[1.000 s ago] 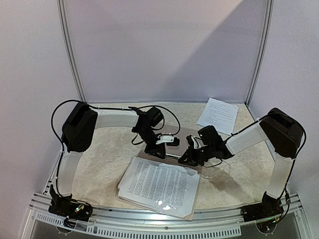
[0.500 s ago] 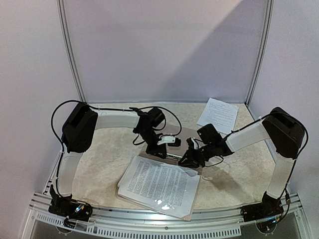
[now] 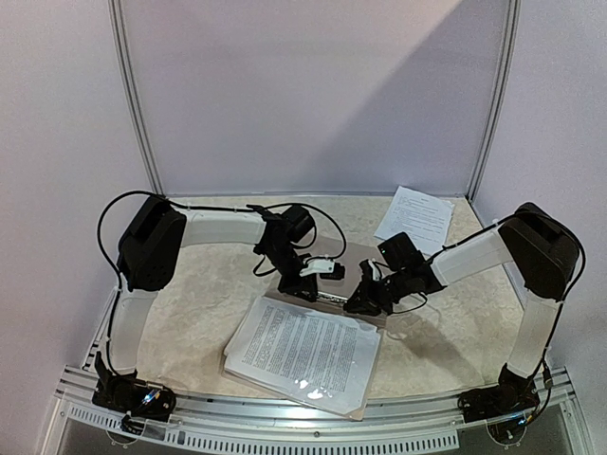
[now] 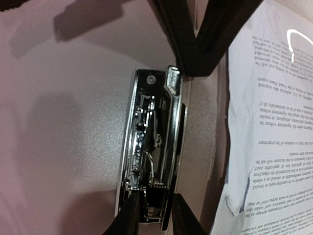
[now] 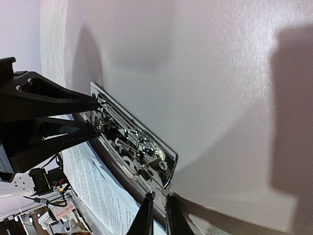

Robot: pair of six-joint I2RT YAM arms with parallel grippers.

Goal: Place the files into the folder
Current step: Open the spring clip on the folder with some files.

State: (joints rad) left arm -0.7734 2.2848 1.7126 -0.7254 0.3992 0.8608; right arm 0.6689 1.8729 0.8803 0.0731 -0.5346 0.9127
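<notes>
The left fingers are a little way apart. One end of the shiny metal clip sits between them, and they seem to press on it from both sides. The right fingers are almost together, with only a thin slit between them. Their tips are at the other end of the same clip. I cannot tell if they pinch it or only touch it.

The clip is long and thin. It lies flat on the inside of the folder, along its middle. The folder lies open on the bench, in the middle, between the two arms. From above, both arms bend in toward each other and point down at the clip.

A stack of files lies on the near part of the folder, just beside the clip. The pages are white with lots of small black words, and the stack is turned a bit crooked. One more printed sheet lies by itself at the far right of the bench, well apart from the folder.
</notes>
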